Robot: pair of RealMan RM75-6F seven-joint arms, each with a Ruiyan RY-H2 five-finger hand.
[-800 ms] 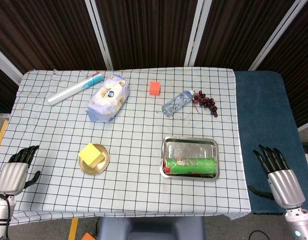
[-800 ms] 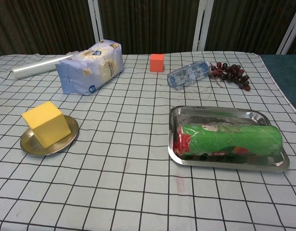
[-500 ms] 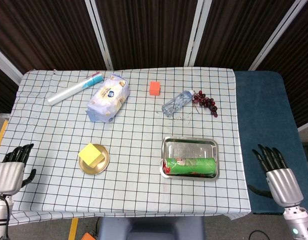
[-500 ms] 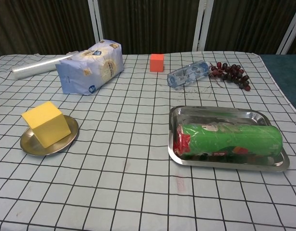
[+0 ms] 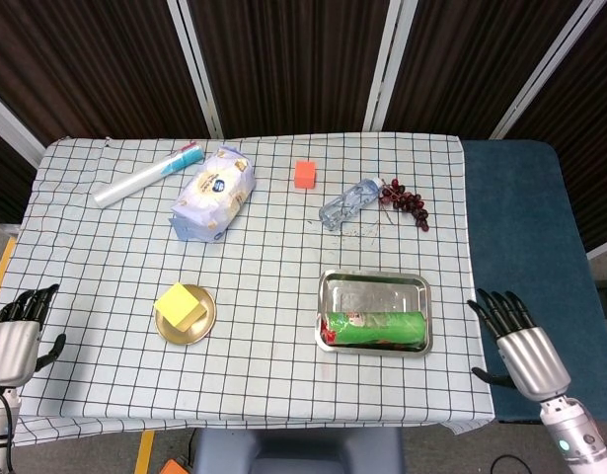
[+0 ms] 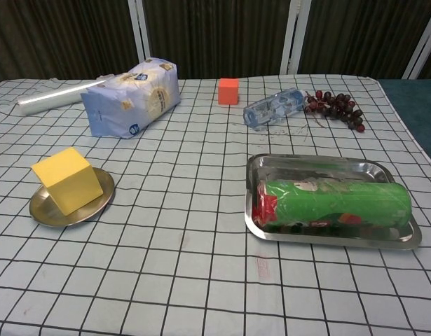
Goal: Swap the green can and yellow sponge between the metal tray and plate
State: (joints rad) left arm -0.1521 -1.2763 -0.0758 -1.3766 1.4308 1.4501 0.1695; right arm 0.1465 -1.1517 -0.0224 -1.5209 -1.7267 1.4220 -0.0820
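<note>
The green can lies on its side in the metal tray, along the tray's near edge. The yellow sponge sits on the round brass plate at the table's front left. My left hand hangs off the table's left edge, fingers apart and holding nothing. My right hand hovers just past the table's right front corner, fingers spread and empty. Neither hand shows in the chest view.
Along the back lie a clear film roll, a blue-and-white bag, an orange cube, a toppled water bottle and dark grapes. A blue mat borders the table's right side.
My right hand has moved left and down, closer to the table's right edge. My left hand has barely moved. The can and sponge have not moved.
</note>
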